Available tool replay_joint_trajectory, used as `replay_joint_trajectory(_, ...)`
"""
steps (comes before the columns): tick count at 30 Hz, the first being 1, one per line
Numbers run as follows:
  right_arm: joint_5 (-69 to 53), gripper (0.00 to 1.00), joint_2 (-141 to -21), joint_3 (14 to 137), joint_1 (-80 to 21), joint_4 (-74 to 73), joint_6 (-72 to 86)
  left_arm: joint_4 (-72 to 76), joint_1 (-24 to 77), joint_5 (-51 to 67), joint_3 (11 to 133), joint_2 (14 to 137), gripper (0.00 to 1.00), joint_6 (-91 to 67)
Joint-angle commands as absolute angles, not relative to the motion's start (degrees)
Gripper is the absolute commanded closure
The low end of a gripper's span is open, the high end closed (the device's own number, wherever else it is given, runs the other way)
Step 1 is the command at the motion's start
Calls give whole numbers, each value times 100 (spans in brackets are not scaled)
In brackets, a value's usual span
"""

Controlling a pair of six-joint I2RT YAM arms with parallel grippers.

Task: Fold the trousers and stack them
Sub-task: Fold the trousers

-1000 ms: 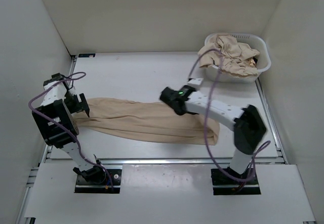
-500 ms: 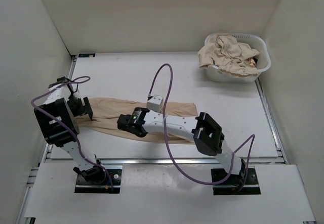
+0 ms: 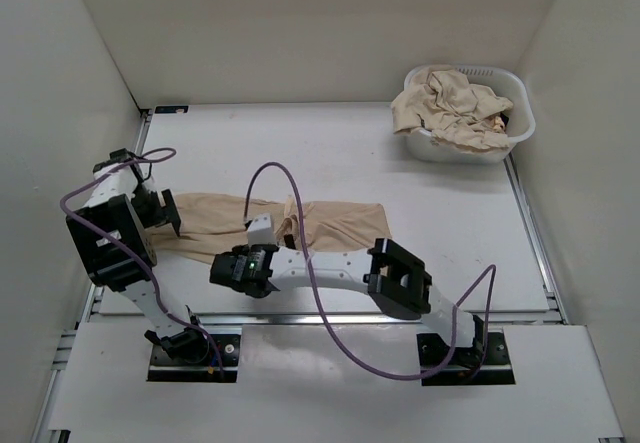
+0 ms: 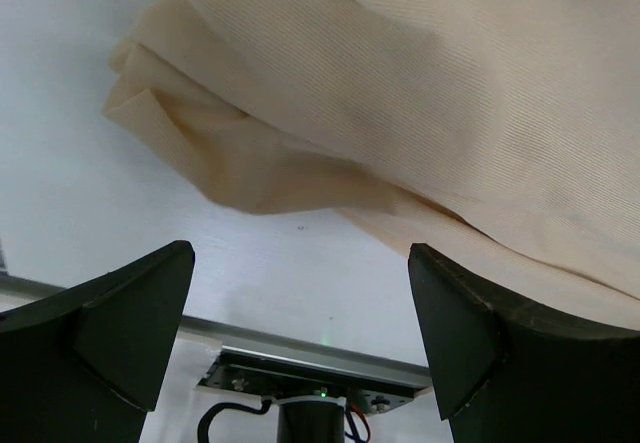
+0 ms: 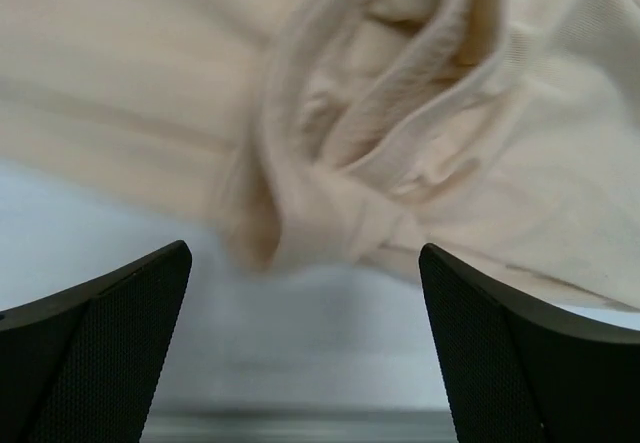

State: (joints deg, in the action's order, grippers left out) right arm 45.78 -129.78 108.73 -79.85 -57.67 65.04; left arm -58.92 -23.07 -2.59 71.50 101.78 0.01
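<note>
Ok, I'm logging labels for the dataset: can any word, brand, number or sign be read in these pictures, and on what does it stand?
None can be read in any view.
The light beige cloth trousers show no printed tag or lettering.
The white slotted plastic laundry basket bears no readable mark.

White table (image 3: 300,143), plain cream walls (image 3: 320,23), even light

text: none readable | labels: none | brands: none | numbers: none | signs: none
</note>
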Motion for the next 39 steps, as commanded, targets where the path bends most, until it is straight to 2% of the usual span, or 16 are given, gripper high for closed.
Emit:
replay_joint_trajectory(1,4553,1,-11858,10899,-8454,-5098,5055,-5967,-2294,-334,7776,9572,0,0)
replay_joint_trajectory(6,4675,1,-10303,9595,-8254,-4966,5402,-5968,-2294,-562,8839,9168,0,0)
replay_joint_trajectory(9,4606,2,-9258,8459,-7702,-5237,6123,-6203,-2171,165,9815,8991,0,0)
replay_joint_trajectory(11,4133,4,-8449,7168,-7227,-5326,6836,-6494,-1725,903,10376,8912,0,0)
replay_joint_trajectory(13,3536,4,-7687,5862,-6366,-4837,6673,-6967,-963,1430,10564,8912,0,0)
replay_joint_trajectory(16,2840,4,-6945,4724,-5399,-3974,6373,-7242,75,2117,10416,8912,0,0)
replay_joint_trajectory(17,2734,4,-6813,4537,-4979,-3868,6294,-7303,784,2318,10224,9008,0,0)
replay_joint_trajectory(18,2612,2,-6603,4379,-4792,-3650,6197,-7304,1139,2372,10117,9087,7,0)
replay_joint_trajectory(19,2462,2,-6514,4107,-4642,-3482,5944,-7304,1473,2373,10003,9192,24,0)
replay_joint_trajectory(21,2005,1,-6286,3860,-4325,-3079,5784,-7304,2309,2347,9635,9552,34,0)
replay_joint_trajectory(24,1549,1,-6171,3394,-4009,-2813,5660,-6814,2803,2092,9318,10027,32,0)
replay_joint_trajectory(27,1319,2,-6170,3007,-3876,-2655,5782,-6609,2979,2143,9377,10449,19,0)
replay_joint_trajectory(30,1266,3,-6170,2725,-3823,-2584,5976,-6399,3242,1796,9265,10818,17,0)
replay_joint_trajectory(35,1204,16,-6065,2356,-3823,-2295,6204,-5749,3305,257,8930,11188,17,0)
replay_joint_trajectory(38,1063,31,-6064,2188,-3823,-2110,6328,-5511,3305,245,8930,11241,25,0)
replay_joint_trajectory(39,1003,45,-6064,2119,-3823,-2109,6389,-5511,3305,350,8930,11241,33,0)
